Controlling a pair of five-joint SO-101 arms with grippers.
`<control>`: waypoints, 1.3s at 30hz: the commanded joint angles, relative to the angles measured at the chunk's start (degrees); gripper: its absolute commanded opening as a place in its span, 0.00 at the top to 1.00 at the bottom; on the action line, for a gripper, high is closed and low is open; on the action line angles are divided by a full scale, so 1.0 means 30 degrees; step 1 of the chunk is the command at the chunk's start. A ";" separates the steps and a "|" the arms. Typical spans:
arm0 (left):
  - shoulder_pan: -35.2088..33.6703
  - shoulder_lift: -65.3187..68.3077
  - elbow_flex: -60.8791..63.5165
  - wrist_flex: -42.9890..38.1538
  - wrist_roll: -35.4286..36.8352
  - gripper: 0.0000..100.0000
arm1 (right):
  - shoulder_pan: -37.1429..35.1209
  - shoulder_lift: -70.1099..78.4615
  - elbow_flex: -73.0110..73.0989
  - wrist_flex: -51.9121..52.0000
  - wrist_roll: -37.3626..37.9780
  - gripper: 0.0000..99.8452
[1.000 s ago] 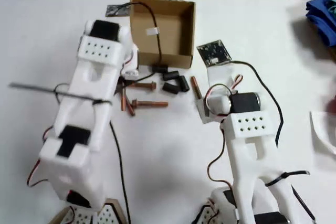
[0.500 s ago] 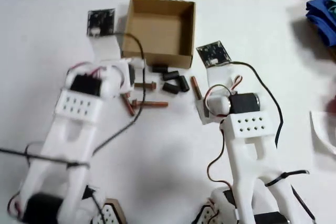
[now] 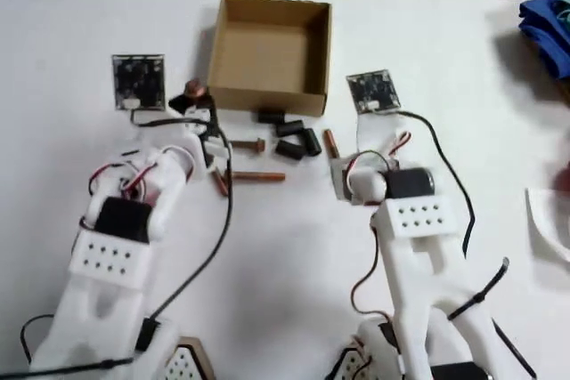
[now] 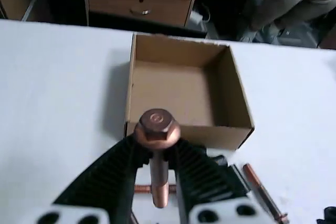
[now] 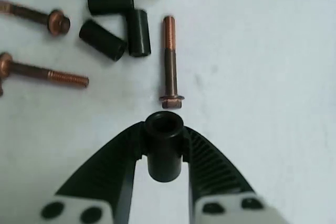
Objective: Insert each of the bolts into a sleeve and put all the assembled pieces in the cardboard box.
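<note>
My left gripper (image 4: pixel 156 150) is shut on a copper bolt (image 4: pixel 156 132), held upright with its hex head up, just short of the empty cardboard box (image 4: pixel 233 95). From above, that bolt (image 3: pixel 192 91) stands left of the box (image 3: pixel 267 99), and the left gripper (image 3: pixel 201 120) is below it. My right gripper (image 5: pixel 164 153) is shut on a black sleeve (image 5: pixel 164 148) with its bore facing up. It (image 3: pixel 342 177) hovers by a loose bolt (image 5: pixel 169 59). Other loose bolts (image 3: pixel 258 176) and sleeves (image 3: pixel 289 128) lie in front of the box.
Loose black sleeves (image 5: pixel 102 39) and three more bolts (image 5: pixel 46 73) lie in a pile between the arms. A blue cloth (image 3: pixel 548 33) sits at the table's far right and a white object (image 3: pixel 545 229) at the right edge. Cables trail from both wrists.
The left arm has drawn back from the pile toward the front left and now carries a bolt upright. The right arm has shifted only slightly.
</note>
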 commanded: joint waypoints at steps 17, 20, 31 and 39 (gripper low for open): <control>0.3194 0.2755 -0.2212 -0.6681 0.4337 0.97 | -0.1392 -1.4168 1.6821 -2.1231 -0.0879 0.98; 0.4190 0.5040 -0.4440 -0.6652 0.4835 0.97 | -0.1275 -1.5458 1.6821 -2.0645 -0.0967 0.98; 0.8850 0.8615 -0.7956 -0.6505 0.1758 0.97 | -0.1245 -1.6249 1.6821 -1.9209 -0.0908 0.98; 0.9231 0.7912 -0.7048 -0.6505 -0.1319 0.97 | -0.1245 -1.6220 1.6821 -1.7919 -0.0879 0.98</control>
